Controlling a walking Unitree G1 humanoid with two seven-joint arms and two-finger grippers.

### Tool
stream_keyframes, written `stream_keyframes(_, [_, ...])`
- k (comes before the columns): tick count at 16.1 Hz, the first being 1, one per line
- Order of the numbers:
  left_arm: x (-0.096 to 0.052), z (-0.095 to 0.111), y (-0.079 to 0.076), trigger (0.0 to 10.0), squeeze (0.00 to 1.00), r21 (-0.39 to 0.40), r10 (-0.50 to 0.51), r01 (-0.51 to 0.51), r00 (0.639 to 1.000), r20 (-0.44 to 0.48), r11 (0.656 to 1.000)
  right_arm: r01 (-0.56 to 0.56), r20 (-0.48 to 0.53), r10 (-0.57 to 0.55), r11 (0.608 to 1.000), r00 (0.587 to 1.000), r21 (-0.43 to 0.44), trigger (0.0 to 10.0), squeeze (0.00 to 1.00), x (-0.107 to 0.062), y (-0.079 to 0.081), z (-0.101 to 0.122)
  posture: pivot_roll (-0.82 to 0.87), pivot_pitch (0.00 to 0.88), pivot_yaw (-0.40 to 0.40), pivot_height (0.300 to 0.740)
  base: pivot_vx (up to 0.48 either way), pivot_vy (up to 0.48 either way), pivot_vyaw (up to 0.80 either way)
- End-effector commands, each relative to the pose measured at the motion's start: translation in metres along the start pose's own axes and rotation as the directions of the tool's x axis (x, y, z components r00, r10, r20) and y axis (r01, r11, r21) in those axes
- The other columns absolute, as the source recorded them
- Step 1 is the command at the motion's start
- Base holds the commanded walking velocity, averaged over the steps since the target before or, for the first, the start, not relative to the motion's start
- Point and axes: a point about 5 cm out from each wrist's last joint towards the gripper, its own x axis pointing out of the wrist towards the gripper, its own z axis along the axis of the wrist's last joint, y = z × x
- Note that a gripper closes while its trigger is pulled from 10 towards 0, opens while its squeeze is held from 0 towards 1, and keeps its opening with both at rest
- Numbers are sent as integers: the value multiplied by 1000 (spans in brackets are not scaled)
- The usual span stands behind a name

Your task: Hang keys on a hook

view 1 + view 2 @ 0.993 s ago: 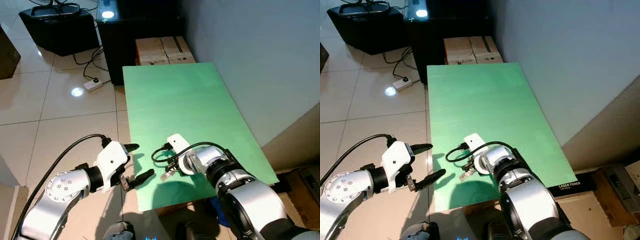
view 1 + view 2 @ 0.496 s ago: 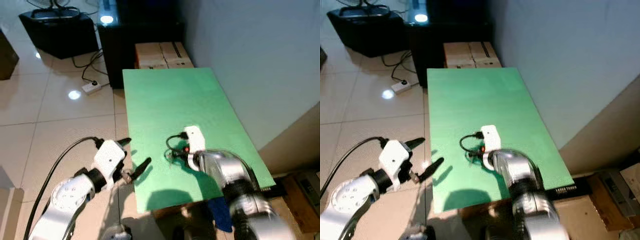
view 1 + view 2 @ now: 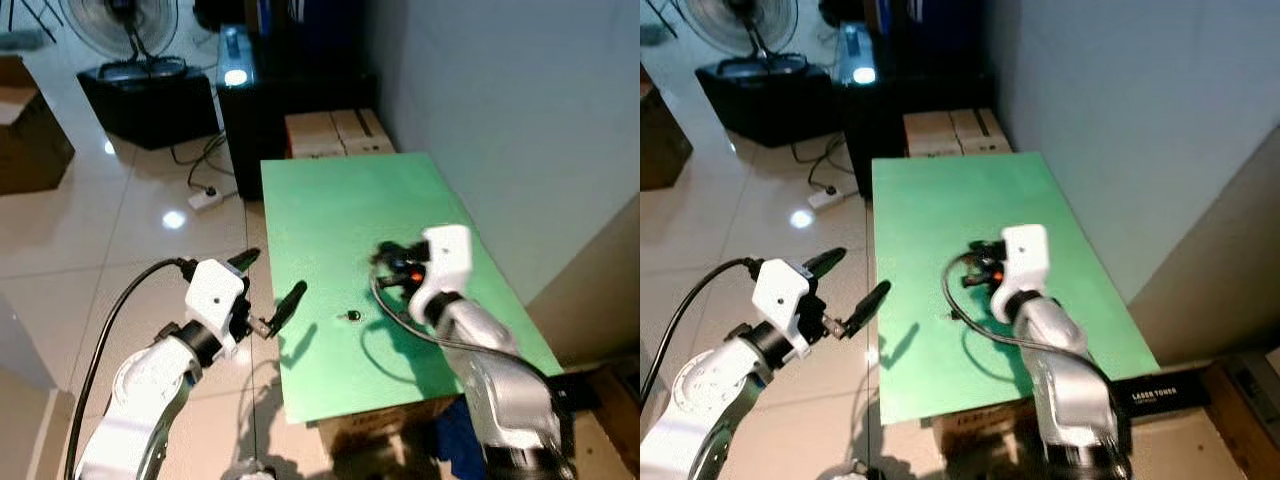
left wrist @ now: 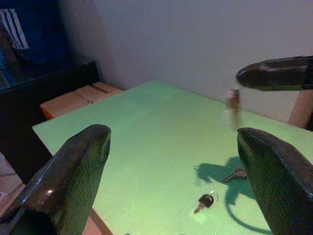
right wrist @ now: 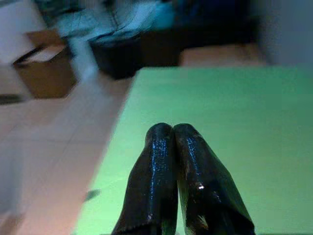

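Note:
My right gripper (image 3: 386, 259) hangs above the middle of the green table (image 3: 330, 205), its fingers pressed shut in the right wrist view. In the left wrist view a small blurred key (image 4: 234, 104) dangles under the right fingertip (image 4: 274, 73). A black-headed key (image 3: 351, 316) on a ring lies on the table below and nearer me, and it is also in the left wrist view (image 4: 205, 200), with another key beside it. My left gripper (image 3: 268, 280) is open at the table's left edge, nothing between its fingers.
Cardboard boxes (image 3: 335, 130) stand behind the table against a black cabinet (image 3: 290, 80). A power strip (image 3: 208, 198) with cables lies on the tiled floor to the left, near a fan (image 3: 110, 20) and a brown box (image 3: 30, 140). A wall (image 3: 520, 120) runs along the table's right side.
The camera has shifted. My right gripper rose from the near part of the table and moved farther in and to the right. Two keys now lie on the table. The left gripper stays open.

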Motion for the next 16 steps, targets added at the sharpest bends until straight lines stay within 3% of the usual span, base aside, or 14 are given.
stream_keyframes(1, [4, 5, 5, 10000, 0, 8, 49, -50, 998, 33, 999, 112, 87, -99, 982, 991, -153, 0, 0, -9, -10, 7, -49, 0, 25, 740, 0, 0, 0])
stream_keyframes(5, [6, 11, 14, 10000, 0, -54, 155, -151, 984, 83, 987, 352, 289, -285, 912, 914, -213, 0, 0, -32, -33, 25, -45, 0, 25, 740, 0, 0, 0])
stream_keyframes(6, [7, 9, 11, 10000, 0, -30, 117, -115, 991, 71, 993, 406, 331, -324, 888, 886, -217, 0, 0, -37, -40, 27, -47, 0, 26, 740, 0, 0, 0])
stream_keyframes(10, [8, 12, 11, 10000, 0, -46, 128, -124, 988, 91, 991, 390, 367, -298, 897, 881, -207, 0, 0, -32, -37, 33, -45, 0, 21, 740, 0, 0, 0])
stream_keyframes(12, [12, 14, 10, 10000, 0, -46, 134, -129, 986, 98, 990, 378, 338, -299, 904, 893, -200, 0, 0, -26, -35, 28, -44, 0, 16, 740, 0, 0, 0])
stream_keyframes(13, [13, 13, 11, 10000, 0, -36, 140, -137, 986, 86, 990, 354, 269, -298, 916, 916, -191, 3451, 0, -22, -34, 18, -42, 0, 21, 740, 0, 0, 0])
stream_keyframes(14, [14, 10, 10, 10000, 0, -10, 126, -126, 990, 61, 992, 330, 166, -303, 927, 939, -176, 10000, 0, -18, -33, 1, -43, 0, 25, 740, 0, 0, 0])
stream_keyframes(15, [14, 5, 8, 10000, 0, 40, 87, -88, 996, 24, 995, 341, 54, -337, 920, 940, -195, 10000, 0, -17, -36, -17, -44, 0, 28, 740, 0, 0, 0])
stream_keyframes(16, [14, 4, 7, 10000, 0, 53, 65, -66, 998, 16, 996, 333, 28, -333, 925, 942, -184, 10000, 0, -17, -37, -23, -44, 0, 33, 740, 0, 0, 0])
